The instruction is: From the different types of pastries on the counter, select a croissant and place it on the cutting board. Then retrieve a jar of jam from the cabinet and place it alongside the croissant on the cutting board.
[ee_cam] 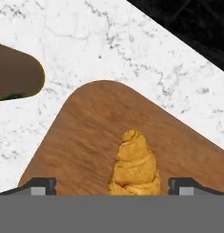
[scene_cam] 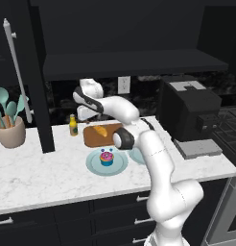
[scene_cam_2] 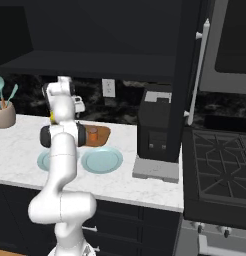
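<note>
Resting mid-board: croissant (ee_cam: 134,166) on cutting board (ee_cam: 86,136) | pincer (ee_cam: 111,186) spread (straddling croissant, not touching)

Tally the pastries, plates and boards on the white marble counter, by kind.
Golden-orange crescent croissant: 1
Pink-frosted cupcake in blue wrapper: 1
Round pale blue plates: 2
Brown wooden cutting board: 1
Total: 5

White Franka arm rises from base, elbow bent, forearm reaching toward 11 o'clock in left base view. Wrist folded down, hand pointing at surface. End effector (ee_cam: 111,186) seen in hand view: two dark fingertips (ee_cam: 38,185) at bottom edge, set wide apart, jaws spread. Nothing gripped between them. In right base view, upper link stands near vertical.
</note>
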Controlling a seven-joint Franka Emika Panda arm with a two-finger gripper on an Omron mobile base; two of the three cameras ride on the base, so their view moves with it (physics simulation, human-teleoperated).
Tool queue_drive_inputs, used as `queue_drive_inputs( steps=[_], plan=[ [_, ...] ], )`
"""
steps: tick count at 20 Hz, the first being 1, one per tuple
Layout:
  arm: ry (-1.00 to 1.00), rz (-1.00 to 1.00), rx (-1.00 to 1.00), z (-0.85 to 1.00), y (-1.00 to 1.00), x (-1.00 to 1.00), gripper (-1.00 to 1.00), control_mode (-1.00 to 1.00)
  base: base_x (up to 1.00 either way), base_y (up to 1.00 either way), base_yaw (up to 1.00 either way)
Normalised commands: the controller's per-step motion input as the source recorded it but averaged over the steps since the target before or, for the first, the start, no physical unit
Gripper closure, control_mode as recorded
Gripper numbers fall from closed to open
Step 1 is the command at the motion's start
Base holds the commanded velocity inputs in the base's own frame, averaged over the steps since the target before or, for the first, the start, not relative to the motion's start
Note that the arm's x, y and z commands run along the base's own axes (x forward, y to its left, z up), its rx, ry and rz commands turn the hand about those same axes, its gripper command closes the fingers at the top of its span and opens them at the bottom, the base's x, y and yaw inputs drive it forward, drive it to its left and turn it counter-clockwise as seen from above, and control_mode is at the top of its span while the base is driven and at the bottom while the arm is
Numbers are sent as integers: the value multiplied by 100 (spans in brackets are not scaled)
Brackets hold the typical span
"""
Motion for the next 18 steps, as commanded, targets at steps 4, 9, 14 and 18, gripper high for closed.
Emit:
queue_drive_inputs(
  steps=[4, 9, 14, 18],
  plan=[
    [-62, 0, -30, 100, 100, -36, -100, -100, 0, 0, 0],
    [-30, 0, -22, 61, 32, -96, -100, -100, 0, 0, 0],
    [0, -2, -13, -20, -10, -100, -100, -100, 0, 0, 0],
    [0, 0, -15, -27, -9, -100, -100, -100, 0, 0, 0]
  ],
)
